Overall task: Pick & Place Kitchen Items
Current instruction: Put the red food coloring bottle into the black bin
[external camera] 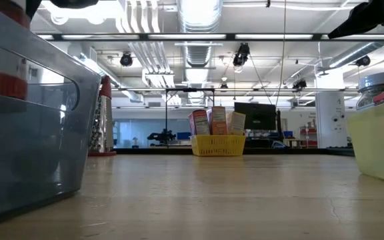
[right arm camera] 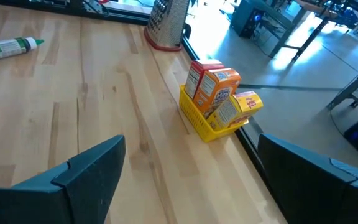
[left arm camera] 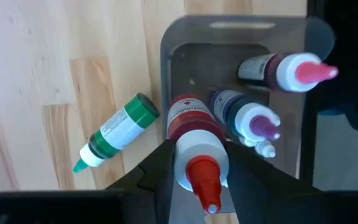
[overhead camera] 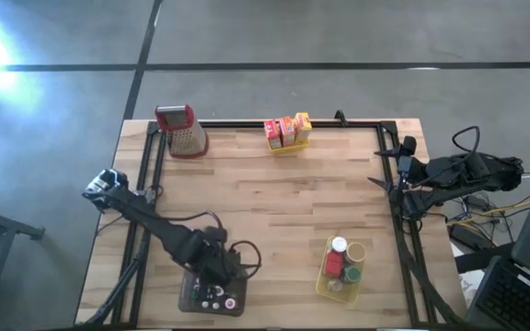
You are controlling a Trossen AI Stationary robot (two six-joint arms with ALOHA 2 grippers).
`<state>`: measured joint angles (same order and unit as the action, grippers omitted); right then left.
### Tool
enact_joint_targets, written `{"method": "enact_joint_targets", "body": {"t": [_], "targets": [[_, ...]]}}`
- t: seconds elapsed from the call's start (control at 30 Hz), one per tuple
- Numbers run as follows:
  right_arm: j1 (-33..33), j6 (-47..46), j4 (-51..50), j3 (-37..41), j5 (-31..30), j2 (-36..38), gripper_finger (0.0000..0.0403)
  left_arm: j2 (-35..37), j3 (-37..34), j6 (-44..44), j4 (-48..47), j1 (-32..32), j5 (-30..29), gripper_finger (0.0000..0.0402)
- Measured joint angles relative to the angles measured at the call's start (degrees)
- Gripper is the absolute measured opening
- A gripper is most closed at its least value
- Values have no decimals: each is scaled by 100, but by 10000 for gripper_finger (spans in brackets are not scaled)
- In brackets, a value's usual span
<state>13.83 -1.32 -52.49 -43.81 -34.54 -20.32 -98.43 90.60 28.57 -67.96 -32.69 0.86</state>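
Observation:
My left gripper (left arm camera: 201, 165) hangs over the grey tray (overhead camera: 191, 299) at the table's near left, shut on a small bottle (left arm camera: 191, 127) with a red label and red tip. A pink-capped bottle (left arm camera: 291, 68) and a purple-capped bottle (left arm camera: 247, 115) lie in the tray (left arm camera: 229, 37). Beside the tray, a green-capped bottle (left arm camera: 117, 130) lies on its side on the wood. My right gripper (right arm camera: 191, 155) waits open at the table's right edge (overhead camera: 385, 179), touching nothing. My left gripper pinches the red-labelled bottle's white cap collar (left arm camera: 201, 155) between its two fingers (left arm camera: 157, 171), coming from above and pointing steeply down. The bottle's body reaches away below the fingers over the tray's corner. Whether its lower end rests on the tray, I cannot tell.
A yellow basket (overhead camera: 286, 147) holding orange and yellow boxes (right arm camera: 219, 87) stands at the far edge, with a metal grater (overhead camera: 182, 129) to its left. A second yellow basket (overhead camera: 322, 280) with jars and bottles sits near right. Bare wood lies between them.

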Motion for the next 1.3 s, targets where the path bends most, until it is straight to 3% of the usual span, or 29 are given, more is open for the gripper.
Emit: {"method": "enact_joint_targets", "body": {"t": [0.43,1.3], "targets": [[0,0,0,0,0,0,358,0,-428,198,54,-82,-52,126],[0,-1,1,0,0,0,281,11,-1021,-44,546,-327,-79,126]]}}
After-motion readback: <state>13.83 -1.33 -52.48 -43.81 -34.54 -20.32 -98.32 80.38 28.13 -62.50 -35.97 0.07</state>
